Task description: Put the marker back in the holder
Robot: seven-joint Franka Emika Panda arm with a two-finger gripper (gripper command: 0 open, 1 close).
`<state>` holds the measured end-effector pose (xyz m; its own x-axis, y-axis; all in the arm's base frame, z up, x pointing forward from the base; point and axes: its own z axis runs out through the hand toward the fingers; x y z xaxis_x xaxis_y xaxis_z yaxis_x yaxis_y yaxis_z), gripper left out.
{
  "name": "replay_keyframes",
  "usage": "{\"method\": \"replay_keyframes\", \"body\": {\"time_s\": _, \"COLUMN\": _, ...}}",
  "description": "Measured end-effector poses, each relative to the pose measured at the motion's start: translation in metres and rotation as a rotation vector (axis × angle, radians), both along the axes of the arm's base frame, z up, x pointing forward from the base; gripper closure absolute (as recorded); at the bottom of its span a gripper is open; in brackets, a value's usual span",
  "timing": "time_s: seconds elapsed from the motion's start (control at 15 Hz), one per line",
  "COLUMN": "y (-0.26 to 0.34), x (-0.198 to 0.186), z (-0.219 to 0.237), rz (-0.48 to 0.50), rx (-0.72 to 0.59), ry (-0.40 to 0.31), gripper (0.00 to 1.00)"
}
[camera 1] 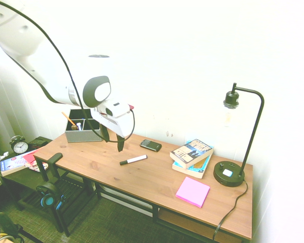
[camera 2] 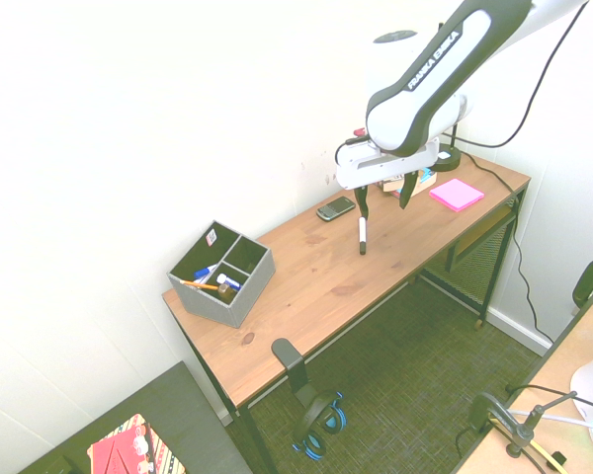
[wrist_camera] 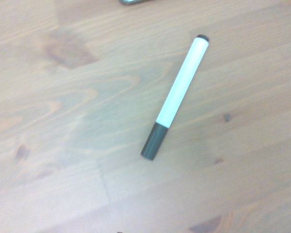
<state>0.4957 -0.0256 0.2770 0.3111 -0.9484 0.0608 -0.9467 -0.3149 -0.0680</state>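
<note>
**Approach over the marker, nothing gripped yet**

The white arm's two-finger gripper (camera 2: 383, 202) hangs pointing down with its dark fingers (camera 1: 120, 144) spread apart and empty. The slim white-barrelled marker with a black cap (camera 1: 133, 160) lies flat on the wooden desk top (camera 1: 157, 179), below the gripper and a little off to one side, apart from it. This looks like the reaching step. The next move calls for centring over the barrel, turning the fingers across its length, then lowering. The low grey rectangular holder with dark compartments (camera 2: 222, 281) stands well away from the gripper, at the desk's far end. In the wrist view the marker (wrist_camera: 175, 97) shows whole, capped and unobstructed.
</note>
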Motion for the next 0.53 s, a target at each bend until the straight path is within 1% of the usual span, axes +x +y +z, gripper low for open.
{"method": "replay_keyframes", "body": {"time_s": 0.2, "y": -0.021, "x": 0.03, "z": -0.043, "rz": -0.093, "rx": 0.031, "ry": 0.024, "gripper": 0.0}}
{"method": "replay_keyframes", "body": {"time_s": 0.27, "y": -0.024, "x": 0.04, "z": -0.054, "rz": -0.11, "rx": 0.053, "ry": 0.03, "gripper": 1.0}}
{"method": "replay_keyframes", "body": {"time_s": 0.4, "y": -0.026, "x": 0.055, "z": -0.073, "rz": -0.125, "rx": 0.087, "ry": 0.036, "gripper": 1.0}}
{"method": "replay_keyframes", "body": {"time_s": 0.53, "y": -0.027, "x": 0.066, "z": -0.088, "rz": -0.117, "rx": 0.105, "ry": 0.041, "gripper": 1.0}}
